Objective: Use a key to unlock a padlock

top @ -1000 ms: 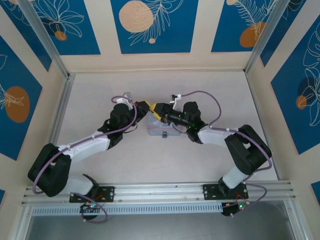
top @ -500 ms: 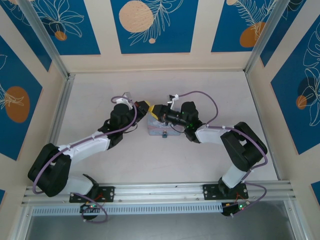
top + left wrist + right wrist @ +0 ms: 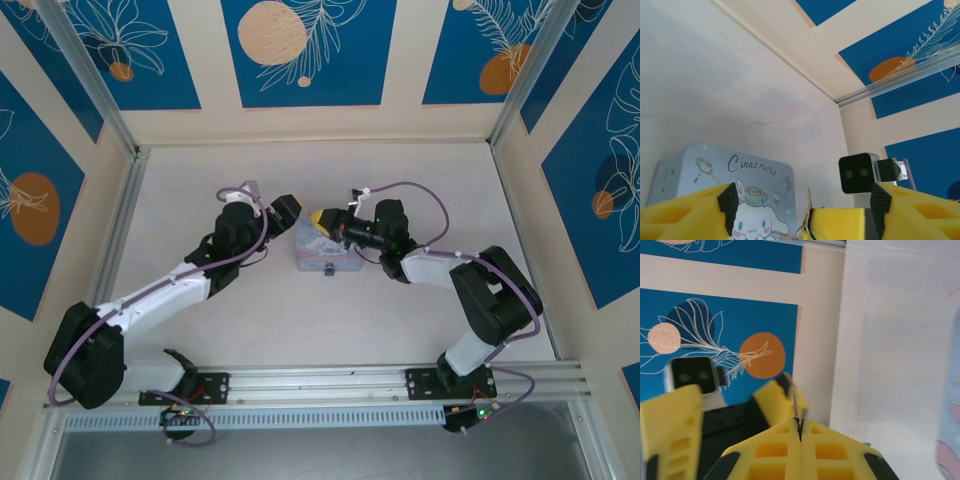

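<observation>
My right gripper (image 3: pixel 322 218) (image 3: pixel 800 426) is shut on the key (image 3: pixel 796 404), a thin dark sliver that sticks up from between its yellow fingertips. In the left wrist view the key (image 3: pixel 809 198) stands above those fingers, with a wire ring below it. My left gripper (image 3: pixel 287 208) (image 3: pixel 804 212) is open just left of the right one, its pads wide apart with the right fingertips between them. Both hover over the far edge of the pale blue cartoon tin (image 3: pixel 325 252) (image 3: pixel 740 175). The tiny padlock (image 3: pixel 327 269) sits at the tin's near edge, too small for detail.
The tin lies mid-table on the pale surface. Aluminium rails (image 3: pixel 115 230) run along the table's left side and across the near edge by the arm bases. Blue printed wall panels (image 3: pixel 308 50) enclose the back and both sides.
The right gripper has closed on the key. The left gripper has opened, let it go and drawn a little back to the left.
</observation>
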